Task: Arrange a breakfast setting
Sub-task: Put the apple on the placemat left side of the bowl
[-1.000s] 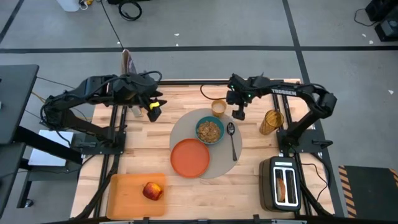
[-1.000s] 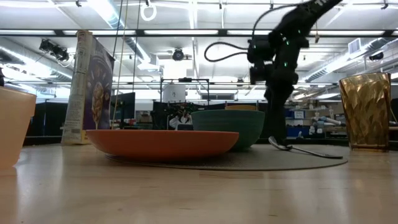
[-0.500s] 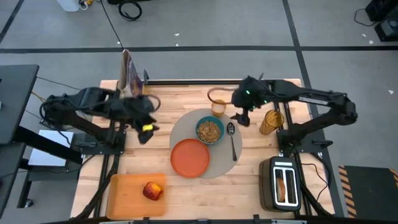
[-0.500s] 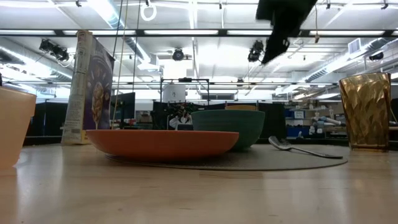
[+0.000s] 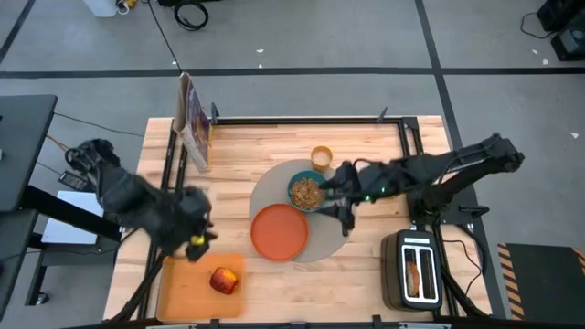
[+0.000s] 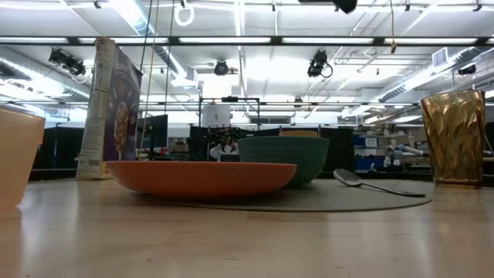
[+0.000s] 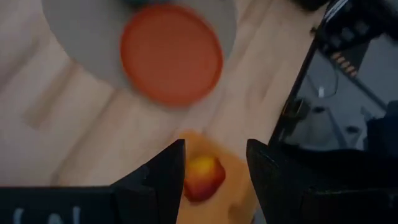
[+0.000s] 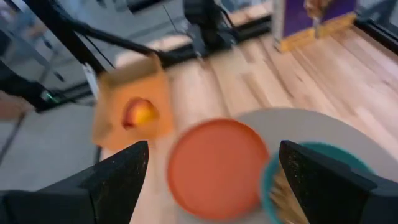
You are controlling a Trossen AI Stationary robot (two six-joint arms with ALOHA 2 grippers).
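A: Placemat first: round, grey, lying mid-table. Carries the orange plate on its front-left part and the teal bowl, full of cereal, just behind it.

B: Agreed. Shows better from table height, though: the metal spoon resting on the mat right of the bowl, with an amber glass farther right. From above, hard to pick out either under the right arm.

A: Then the red apple, well apart from the mat, sitting in the orange tray at the front-left corner. Appears in both wrist views as well.

B: Smaller again: the yellow cup just behind the mat, and the bagel half upright in 1 slot of the toaster at front right.

A: Pincers?

B: Left gripper poised near the tray's back edge, 2 fingers apart, nothing between, apple framed in the gap. Right gripper above the mat beside the bowl, spread wide and empty.
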